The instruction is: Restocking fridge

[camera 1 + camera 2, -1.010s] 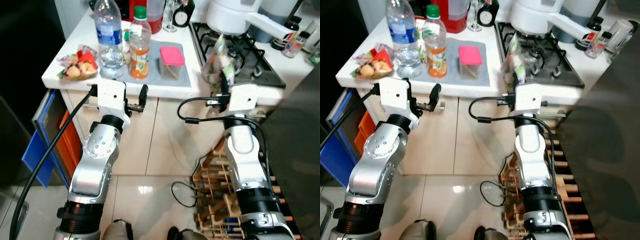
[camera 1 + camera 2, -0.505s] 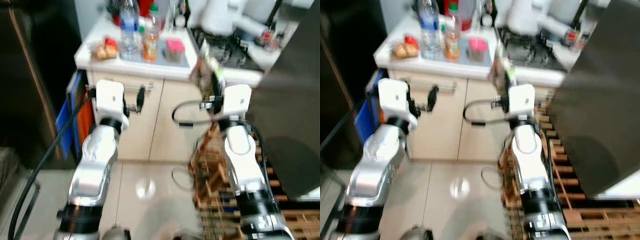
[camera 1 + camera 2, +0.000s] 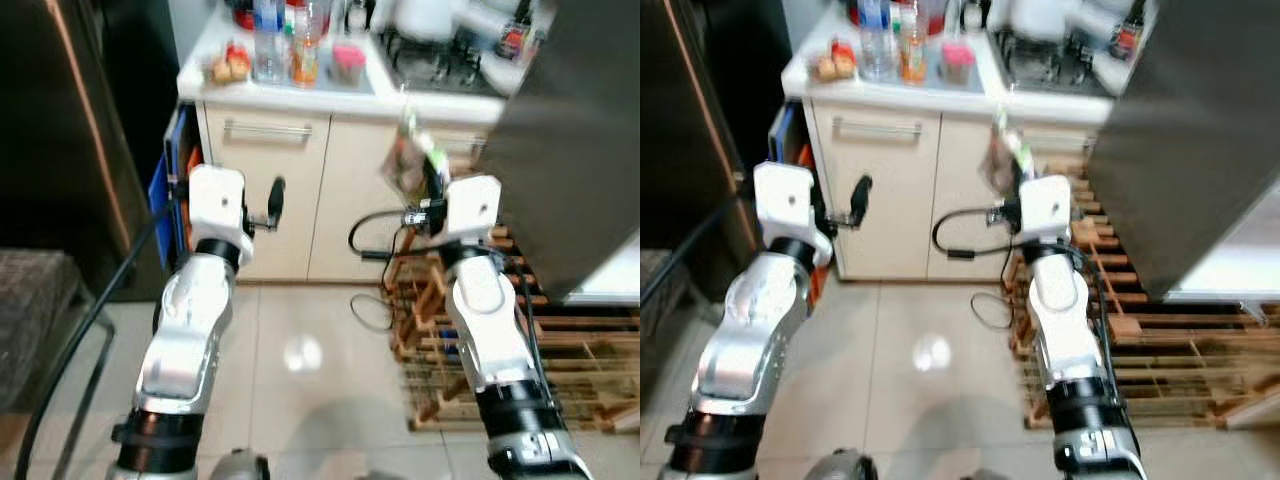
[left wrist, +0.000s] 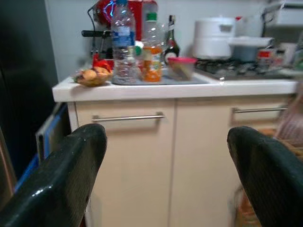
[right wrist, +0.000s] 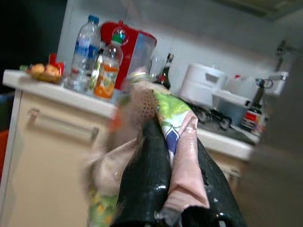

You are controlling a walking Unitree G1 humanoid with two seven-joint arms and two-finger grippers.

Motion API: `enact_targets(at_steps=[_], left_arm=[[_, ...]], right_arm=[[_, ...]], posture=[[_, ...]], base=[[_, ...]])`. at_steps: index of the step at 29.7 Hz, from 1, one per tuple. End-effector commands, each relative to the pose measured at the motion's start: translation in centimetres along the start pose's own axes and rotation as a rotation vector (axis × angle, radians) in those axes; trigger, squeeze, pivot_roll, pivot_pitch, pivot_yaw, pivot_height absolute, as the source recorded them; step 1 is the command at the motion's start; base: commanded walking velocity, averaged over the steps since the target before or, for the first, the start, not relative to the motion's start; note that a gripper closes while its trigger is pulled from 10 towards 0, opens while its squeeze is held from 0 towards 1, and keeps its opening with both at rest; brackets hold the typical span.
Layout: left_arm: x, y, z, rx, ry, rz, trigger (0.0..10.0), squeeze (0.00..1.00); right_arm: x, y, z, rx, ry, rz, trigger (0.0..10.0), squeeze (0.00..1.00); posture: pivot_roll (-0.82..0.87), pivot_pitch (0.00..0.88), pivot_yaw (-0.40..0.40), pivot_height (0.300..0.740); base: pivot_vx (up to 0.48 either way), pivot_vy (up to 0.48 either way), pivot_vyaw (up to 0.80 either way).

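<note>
Pinching a soft, light, crinkly food packet (image 5: 177, 142) near its top edge, the right gripper (image 5: 173, 189) holds it mid-frame, while the left gripper (image 4: 165, 156) stays-free, fingers spread wide.

White desk (image 4: 180, 89) over cream cabinets (image 4: 142, 156); black-fingered right pincer (image 5: 177, 187) on a pink, green-leafed packet (image 5: 177, 137); orange juice bottle (image 4: 152, 52) with green cap; blue-labelled water bottle (image 4: 122, 45); red appliance (image 5: 137, 49); pink-lidded tub (image 4: 181, 66).
</note>
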State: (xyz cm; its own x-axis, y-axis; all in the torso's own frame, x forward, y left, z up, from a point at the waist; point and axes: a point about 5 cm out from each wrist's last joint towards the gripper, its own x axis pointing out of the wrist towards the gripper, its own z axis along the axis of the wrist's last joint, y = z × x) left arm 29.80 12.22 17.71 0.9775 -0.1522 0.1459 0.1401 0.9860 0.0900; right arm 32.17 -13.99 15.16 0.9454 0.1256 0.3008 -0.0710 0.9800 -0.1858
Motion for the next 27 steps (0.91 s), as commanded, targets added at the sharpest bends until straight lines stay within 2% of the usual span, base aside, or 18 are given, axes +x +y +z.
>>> enact_targets(at_steps=[1, 5, 12, 14, 18, 27], left_arm=[[0.1, -0.3, 0.1, 0.011, -0.004, -0.01, 10.0, 0.0], [0.0, -0.3, 0.0, 0.005, 0.001, -0.007, 10.0, 0.0], [-0.5, 0.1, -0.7, -0.029, 0.02, 0.006, 10.0, 0.0], [-0.7, 0.0, -0.9, -0.005, 0.023, -0.007, 10.0, 0.0], [-0.7, -0.3, -1.3, -0.02, 0.033, -0.015, 10.0, 0.0], [-0.7, 0.5, -2.4, -0.007, 0.066, 0.026, 10.0, 0.0]], right_arm=[[0.1, -0.5, 0.5, 0.018, -0.024, -0.018, 0.0, 0.24], [-0.3, -0.3, 0.2, 0.022, -0.008, -0.006, 0.0, 0.24], [-0.9, -0.3, -0.9, 0.046, 0.046, 0.004, 0.0, 0.24], [-0.9, -0.2, -1.1, 0.045, 0.053, 0.016, 0.0, 0.24], [-0.8, -0.3, -1.1, 0.042, 0.058, 0.025, 0.0, 0.24], [-1.0, -0.3, -1.7, 0.041, 0.081, 0.031, 0.0, 0.24]], posture=[[-0.03, 0.0, -0.08, 0.74], [-0.04, 0.0, -0.078, 0.74], [-0.04, 0.0, -0.077, 0.74], [-0.04, 0.0, -0.08, 0.74], [-0.05, 0.0, -0.077, 0.74], [-0.05, 0.0, -0.076, 0.74]], base=[[-0.277, 0.0, 0.0], [-0.272, 0.0, 0.0], [0.0, 0.0, 0.0], [0.0, -0.448, 0.0], [0.0, -0.48, 0.0], [0.0, -0.476, 0.0]])
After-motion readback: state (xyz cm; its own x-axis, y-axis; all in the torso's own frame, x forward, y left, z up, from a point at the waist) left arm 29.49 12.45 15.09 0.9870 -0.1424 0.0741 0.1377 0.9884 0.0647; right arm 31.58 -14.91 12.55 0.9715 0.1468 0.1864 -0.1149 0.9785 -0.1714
